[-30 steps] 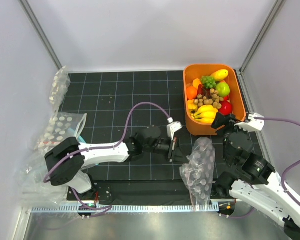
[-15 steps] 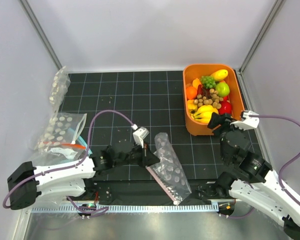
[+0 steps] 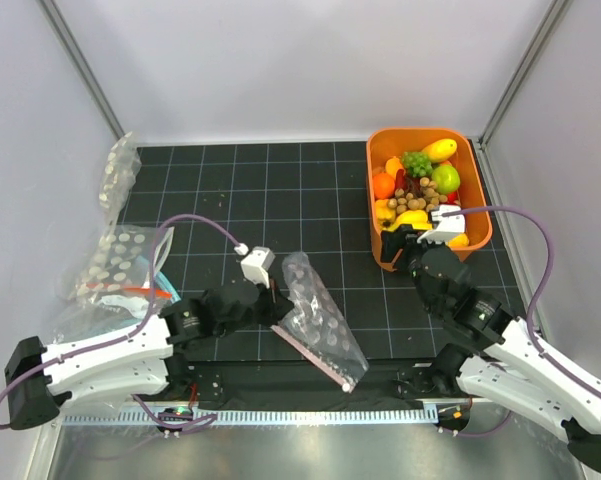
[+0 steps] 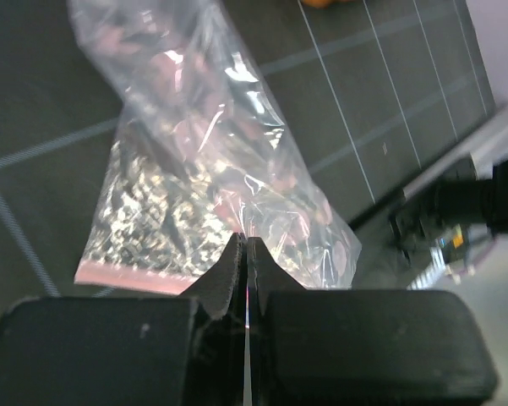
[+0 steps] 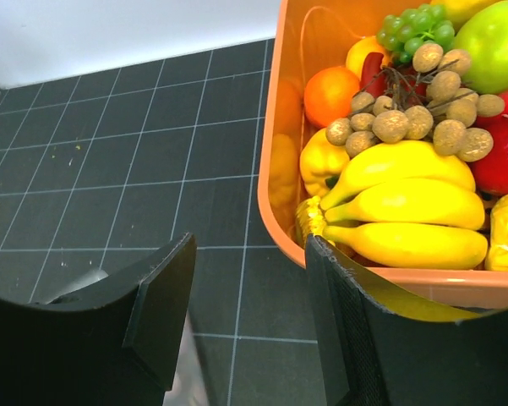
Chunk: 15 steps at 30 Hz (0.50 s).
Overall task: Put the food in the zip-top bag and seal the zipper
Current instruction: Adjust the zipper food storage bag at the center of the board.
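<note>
The zip-top bag [image 3: 318, 318] lies crumpled on the black mat near the front centre, its pink zipper strip [image 3: 318, 362] toward the front edge. My left gripper [image 3: 280, 308] is shut on the bag's edge. In the left wrist view the jaws [image 4: 247, 241] pinch the clear plastic [image 4: 211, 161] next to the pink strip [image 4: 135, 272]. The food [image 3: 420, 190] sits in the orange tub. My right gripper [image 3: 408, 243] is open and empty at the tub's near-left corner. In the right wrist view [image 5: 249, 254], bananas [image 5: 406, 216], a brown nut cluster [image 5: 414, 110] and an orange [image 5: 330, 93] lie just ahead.
The orange tub [image 3: 374, 215] stands at the back right, its rim [image 5: 275, 169] close to my right fingers. Other clear dotted bags [image 3: 120, 260] lie along the left edge, one more at the back left [image 3: 115, 175]. Grey walls close in both sides.
My left gripper has pulled the bag from the right front to the front centre, and the arm has drawn back left. My right gripper has moved up to the tub's near-left corner.
</note>
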### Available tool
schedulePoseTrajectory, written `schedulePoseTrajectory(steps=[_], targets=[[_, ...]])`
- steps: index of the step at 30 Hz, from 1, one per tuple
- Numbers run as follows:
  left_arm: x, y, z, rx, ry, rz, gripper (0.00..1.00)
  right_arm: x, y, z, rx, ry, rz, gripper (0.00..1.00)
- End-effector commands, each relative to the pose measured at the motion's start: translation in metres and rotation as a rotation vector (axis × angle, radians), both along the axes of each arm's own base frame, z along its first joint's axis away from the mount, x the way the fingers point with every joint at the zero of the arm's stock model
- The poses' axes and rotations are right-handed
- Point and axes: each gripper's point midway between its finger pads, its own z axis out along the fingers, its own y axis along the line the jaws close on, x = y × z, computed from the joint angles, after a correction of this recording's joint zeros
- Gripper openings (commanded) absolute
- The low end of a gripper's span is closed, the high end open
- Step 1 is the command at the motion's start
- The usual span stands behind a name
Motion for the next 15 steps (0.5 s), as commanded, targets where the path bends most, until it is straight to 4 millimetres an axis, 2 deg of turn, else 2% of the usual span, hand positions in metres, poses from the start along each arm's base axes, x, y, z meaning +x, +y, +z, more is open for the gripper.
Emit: schedulePoseTrajectory(steps=[1, 4, 7, 10, 12, 14, 15], targets=[[0.030, 0.039, 0.018, 0.087, -0.076, 0.230, 0.00, 0.000, 0.005, 0.022, 0.043, -0.059, 0.036, 0.61], [0.039, 0.050, 0.034, 0.050, -0.102, 0.326, 0.00, -0.001, 0.005, 0.021, 0.047, -0.061, 0.034, 0.61], [0.048, 0.051, 0.053, 0.026, -0.135, 0.373, 0.00, 0.000, 0.005, 0.021, 0.047, -0.060, 0.034, 0.61], [0.066, 0.051, 0.065, 0.078, -0.192, 0.442, 0.00, 0.000, 0.007, 0.019, 0.044, -0.056, 0.037, 0.62], [0.079, 0.052, 0.077, 0.113, -0.237, 0.490, 0.11, 0.000, 0.007, 0.019, 0.044, -0.054, 0.038, 0.62], [0.091, 0.043, 0.067, 0.180, -0.240, 0.491, 0.18, 0.001, 0.007, 0.018, 0.043, -0.053, 0.036, 0.62], [0.101, 0.038, 0.072, 0.172, -0.229, 0.485, 0.19, 0.001, 0.008, 0.018, 0.043, -0.053, 0.036, 0.62]])
